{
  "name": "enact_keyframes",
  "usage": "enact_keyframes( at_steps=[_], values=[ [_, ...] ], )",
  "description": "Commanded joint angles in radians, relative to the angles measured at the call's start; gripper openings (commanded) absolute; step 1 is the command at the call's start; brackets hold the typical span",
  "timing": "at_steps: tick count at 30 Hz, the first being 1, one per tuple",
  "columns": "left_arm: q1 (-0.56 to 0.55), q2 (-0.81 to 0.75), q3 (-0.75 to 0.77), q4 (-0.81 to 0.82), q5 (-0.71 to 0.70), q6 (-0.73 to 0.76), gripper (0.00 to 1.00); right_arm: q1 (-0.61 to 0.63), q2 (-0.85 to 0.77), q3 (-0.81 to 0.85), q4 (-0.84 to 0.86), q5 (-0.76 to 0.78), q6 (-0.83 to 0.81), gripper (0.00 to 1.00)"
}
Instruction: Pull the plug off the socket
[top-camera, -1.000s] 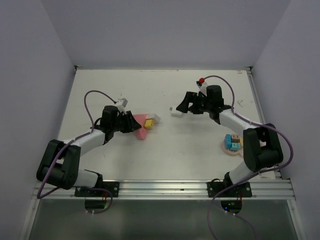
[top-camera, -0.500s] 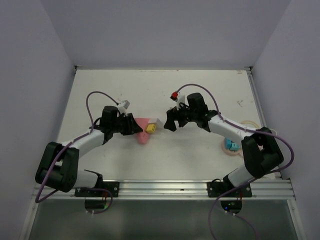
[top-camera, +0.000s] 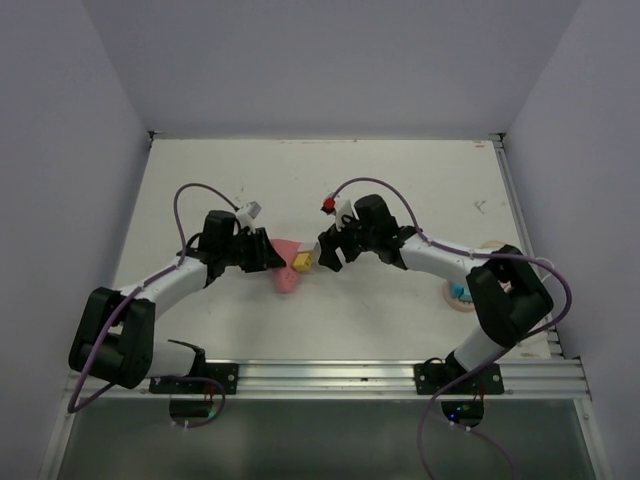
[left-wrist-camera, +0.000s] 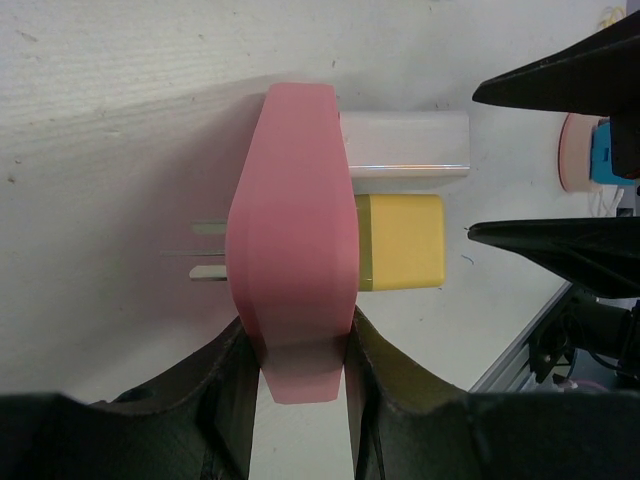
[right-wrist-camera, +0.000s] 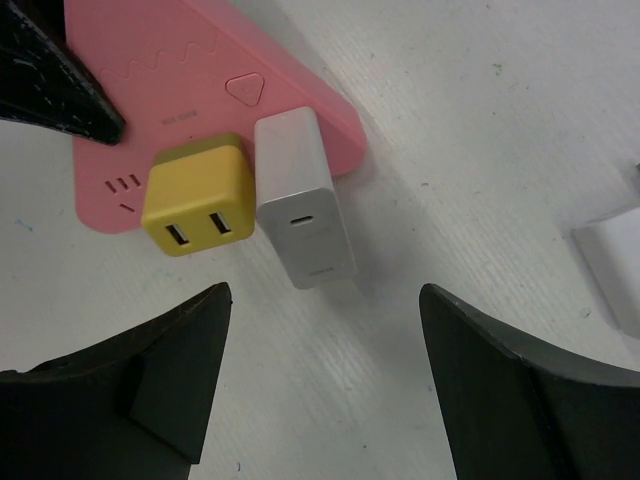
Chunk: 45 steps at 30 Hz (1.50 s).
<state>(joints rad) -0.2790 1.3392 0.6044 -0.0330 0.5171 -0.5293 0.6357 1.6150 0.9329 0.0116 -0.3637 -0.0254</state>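
A white table (top-camera: 400, 200) carries two black-and-white robot arms that reach toward each other at its middle. Between them is a flat pink socket (top-camera: 285, 270) with two plugs seated side by side in its face. The left gripper (left-wrist-camera: 300, 350) is clamped on one end of the socket, one finger against each flat side. The right gripper (right-wrist-camera: 325, 330) hovers just in front of the plugs, its fingers spread wide and touching neither. A white plug (right-wrist-camera: 300, 205), the longer of the two, sits next to a squat yellow plug (right-wrist-camera: 195, 195); both are fully pushed in.
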Motion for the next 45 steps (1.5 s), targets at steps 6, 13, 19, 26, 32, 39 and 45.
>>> enact_keyframes(
  at_steps=[6, 13, 19, 26, 32, 39, 45],
  values=[
    [0.003, -0.064, 0.035, -0.004, 0.084, -0.001, 0.0, 0.007, 0.049, 0.04, 0.073, 0.014, -0.03, 0.79],
    [0.001, -0.066, 0.026, 0.013, 0.098, -0.021, 0.0, 0.027, 0.071, 0.04, 0.106, -0.018, -0.015, 0.74],
    [0.001, -0.069, 0.015, 0.015, 0.115, -0.031, 0.0, 0.032, 0.103, 0.044, 0.13, -0.04, 0.004, 0.69],
    [0.001, -0.067, -0.009, 0.082, 0.118, -0.037, 0.0, 0.032, 0.114, 0.047, 0.119, -0.081, -0.004, 0.31],
    [0.004, -0.034, -0.066, 0.114, 0.064, -0.043, 0.0, 0.032, 0.045, 0.009, 0.091, -0.064, -0.019, 0.0],
    [0.004, -0.008, -0.078, 0.071, -0.04, -0.034, 0.0, 0.03, -0.056, -0.032, 0.062, -0.009, -0.027, 0.0],
    [0.004, 0.02, -0.04, -0.039, -0.134, -0.023, 0.0, 0.03, -0.104, -0.045, 0.024, 0.026, -0.041, 0.0]
  ],
)
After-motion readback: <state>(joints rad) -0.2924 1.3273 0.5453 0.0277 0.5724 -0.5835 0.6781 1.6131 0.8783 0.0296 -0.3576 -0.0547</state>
